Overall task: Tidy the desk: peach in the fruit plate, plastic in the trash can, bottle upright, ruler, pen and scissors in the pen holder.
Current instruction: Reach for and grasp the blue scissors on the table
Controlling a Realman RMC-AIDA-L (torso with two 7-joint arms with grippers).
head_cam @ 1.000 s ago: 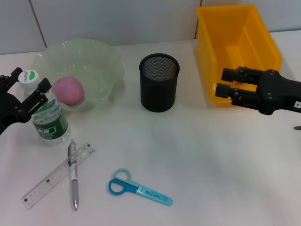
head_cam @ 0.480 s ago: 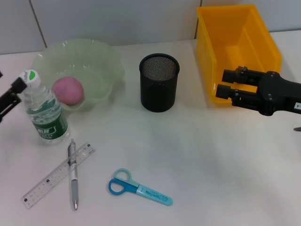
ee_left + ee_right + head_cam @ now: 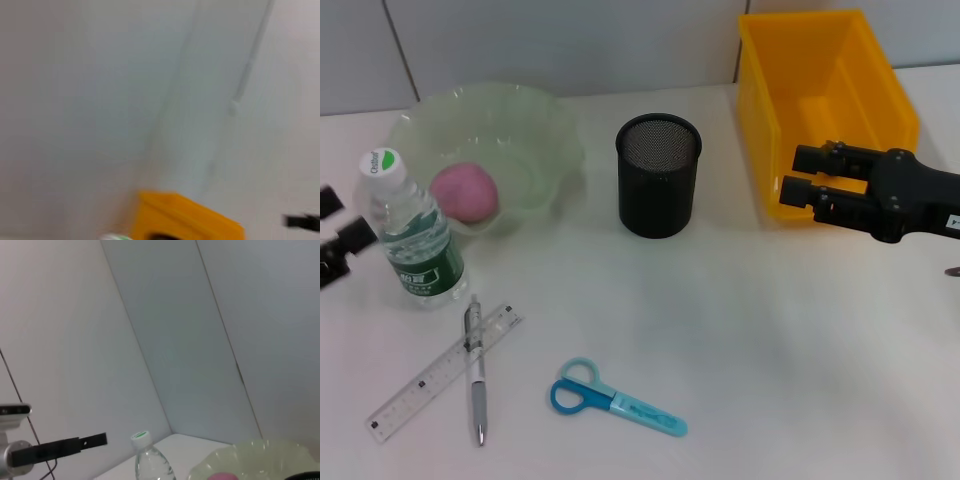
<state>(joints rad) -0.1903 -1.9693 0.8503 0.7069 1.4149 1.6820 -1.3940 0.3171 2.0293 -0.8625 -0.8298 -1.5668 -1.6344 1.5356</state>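
White surface before us: bottle point(image 3: 412, 235) upright, peach point(image 3: 465, 192) in the plate point(image 3: 535, 130). Our left gripper point(image 3: 334, 232) sits beside the bottle, fingers spread, holding nothing; the right gripper point(image 3: 801, 183) hovers by the bin point(image 3: 760, 120), fingers parted. Next we should approach the pen point(image 3: 475, 368) from above, clear of the ruler point(image 3: 435, 378).

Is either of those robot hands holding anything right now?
No. The left gripper is open, clear of the upright bottle; the right gripper hovers open and empty by the yellow bin.
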